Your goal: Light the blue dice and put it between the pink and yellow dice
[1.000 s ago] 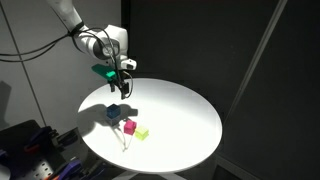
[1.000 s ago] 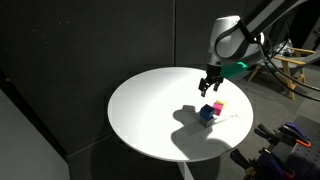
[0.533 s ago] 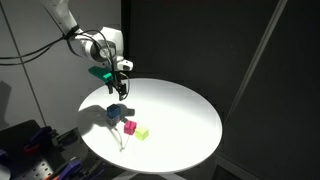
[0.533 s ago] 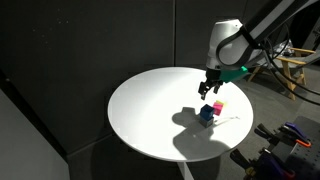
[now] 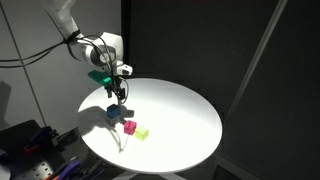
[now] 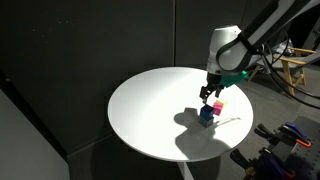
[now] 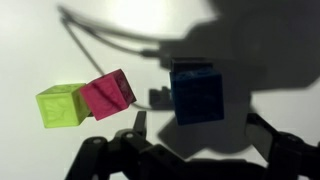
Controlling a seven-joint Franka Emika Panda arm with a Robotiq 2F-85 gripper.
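Gripper [image 5: 119,96] hovers with fingers spread, blue dice [image 7: 195,92] on grey dice straight below and centred between them, just beside pink dice [image 7: 108,94], which touches yellow dice [image 7: 62,106].

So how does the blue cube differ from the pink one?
The blue cube is dark and stands on a grey cube in shadow; the pink cube is bright and lit. The pink cube sits against the yellow cube, while the blue cube touches neither. Both are cubes.
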